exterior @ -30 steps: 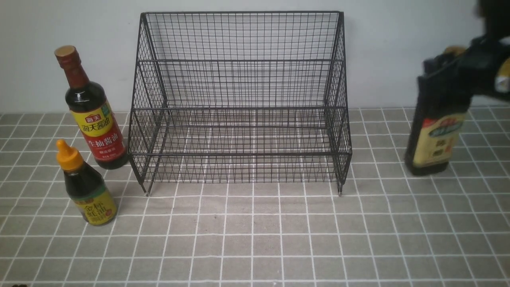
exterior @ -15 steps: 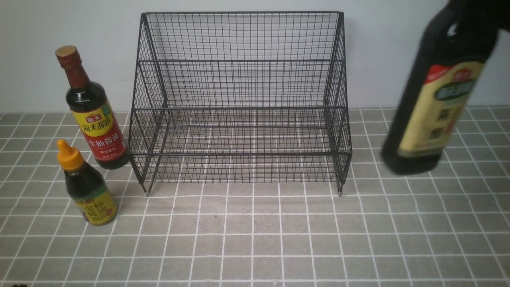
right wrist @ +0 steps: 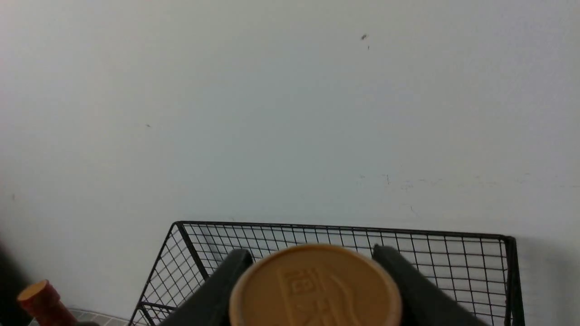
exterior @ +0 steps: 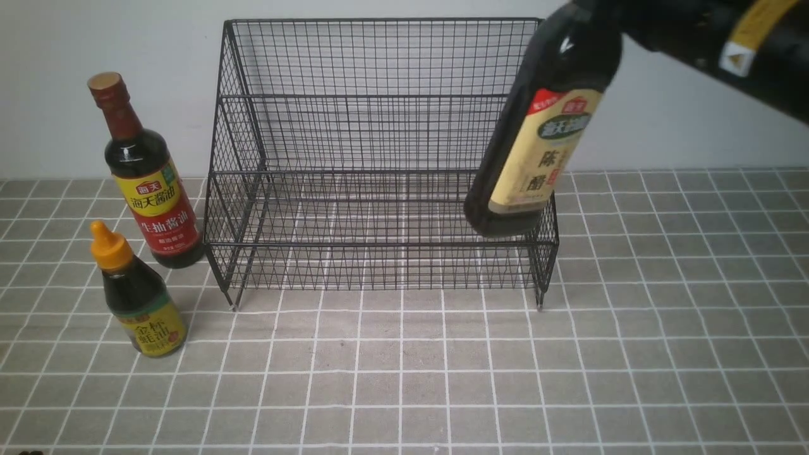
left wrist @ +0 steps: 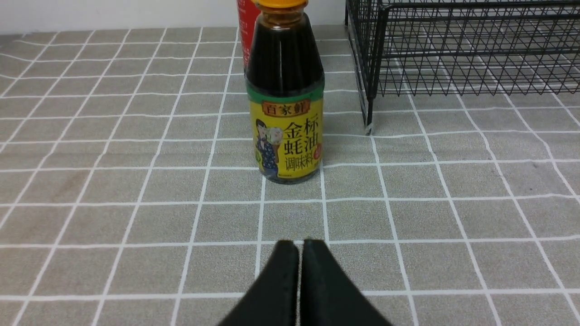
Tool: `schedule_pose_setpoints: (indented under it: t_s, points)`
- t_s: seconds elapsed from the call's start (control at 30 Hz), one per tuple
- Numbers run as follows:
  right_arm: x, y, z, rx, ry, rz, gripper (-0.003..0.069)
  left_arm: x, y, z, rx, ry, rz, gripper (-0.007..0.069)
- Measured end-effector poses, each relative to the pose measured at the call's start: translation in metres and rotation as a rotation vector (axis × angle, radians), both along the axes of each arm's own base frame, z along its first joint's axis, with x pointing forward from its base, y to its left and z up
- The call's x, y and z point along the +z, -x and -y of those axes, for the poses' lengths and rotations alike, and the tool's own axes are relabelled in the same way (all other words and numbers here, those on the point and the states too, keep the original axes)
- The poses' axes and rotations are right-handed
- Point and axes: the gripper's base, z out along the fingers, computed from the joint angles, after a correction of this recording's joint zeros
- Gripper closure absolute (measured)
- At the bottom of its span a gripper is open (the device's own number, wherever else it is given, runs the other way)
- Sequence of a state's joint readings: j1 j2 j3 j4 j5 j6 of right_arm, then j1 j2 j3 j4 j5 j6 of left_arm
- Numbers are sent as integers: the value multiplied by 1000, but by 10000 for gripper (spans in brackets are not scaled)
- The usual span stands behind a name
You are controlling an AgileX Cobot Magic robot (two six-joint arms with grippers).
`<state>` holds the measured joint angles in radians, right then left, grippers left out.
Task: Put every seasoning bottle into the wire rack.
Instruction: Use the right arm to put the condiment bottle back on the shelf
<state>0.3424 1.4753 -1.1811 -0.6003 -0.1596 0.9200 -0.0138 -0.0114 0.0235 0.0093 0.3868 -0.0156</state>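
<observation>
Aloft, right pincer (right wrist: pixel 312 267) clamps beige-label bottle (exterior: pixel 545 151) near wire rack (exterior: pixel 379 133); left pincer (left wrist: pixel 300 248) closed, empty.

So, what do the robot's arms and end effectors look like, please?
The right arm is black, with a yellow sticker and a small white label bearing a triangle mark. The left end effector has two matte black fingers that taper to rounded tips; the right end effector has similar dark fingers. No cables show.
</observation>
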Motion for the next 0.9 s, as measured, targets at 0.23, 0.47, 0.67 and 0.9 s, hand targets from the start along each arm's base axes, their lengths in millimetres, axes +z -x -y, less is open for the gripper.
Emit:
schedule_pose_setpoints:
  t_s: [0.23, 0.47, 0.67, 0.9]
  points:
    - [-34, -24, -7, -19, 84, -96, 346, 0, 0, 0, 0, 0, 0, 631]
    - [-50, -29, -4, -70, 173, -180, 346, 0, 0, 0, 0, 0, 0, 631]
    - [-50, -29, -4, -67, 198, -175, 346, 0, 0, 0, 0, 0, 0, 631]
    - [-51, -28, -6, -57, 218, -166, 340, 0, 0, 0, 0, 0, 0, 631]
